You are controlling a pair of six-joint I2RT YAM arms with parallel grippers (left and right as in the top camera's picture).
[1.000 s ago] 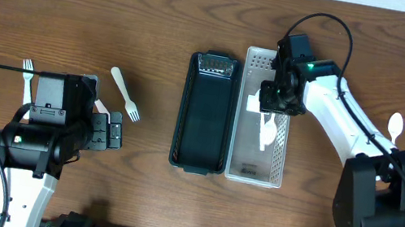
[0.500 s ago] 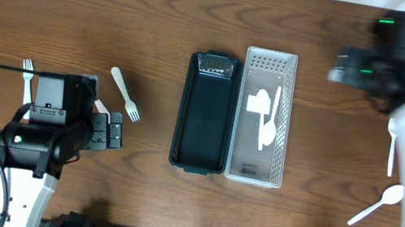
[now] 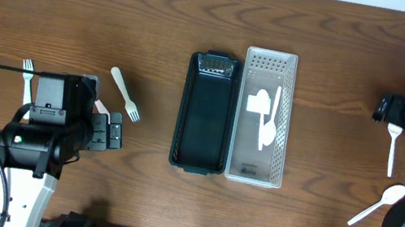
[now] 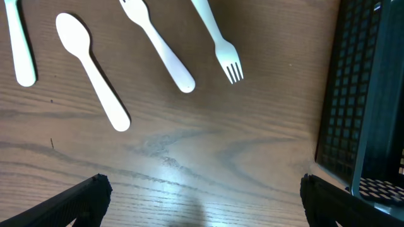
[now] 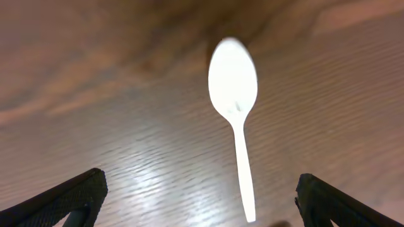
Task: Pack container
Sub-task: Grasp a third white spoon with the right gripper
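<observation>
The clear perforated container (image 3: 255, 159) lies at the table's middle with several white plastic utensils (image 3: 265, 114) in it. A black tray (image 3: 203, 122) sits against its left side. My right gripper (image 3: 391, 112) hovers open over a white spoon (image 3: 392, 149) at the far right. In the right wrist view that spoon (image 5: 233, 94) lies ahead, its handle reaching between the fingers (image 5: 69, 198); nothing is held. My left gripper (image 3: 113, 131) stands open and empty near a white fork (image 3: 125, 94). The left wrist view shows a spoon (image 4: 91, 75) and two forks (image 4: 158, 44) ahead.
A second white spoon (image 3: 377, 205) lies at the right front. Another fork (image 3: 27, 76) lies at the far left beside the left arm. The black tray's edge (image 4: 366, 94) fills the right side of the left wrist view.
The right gripper opened over the clear container, left a utensil in it, and swung to the far right above a spoon. The left arm has not moved.
</observation>
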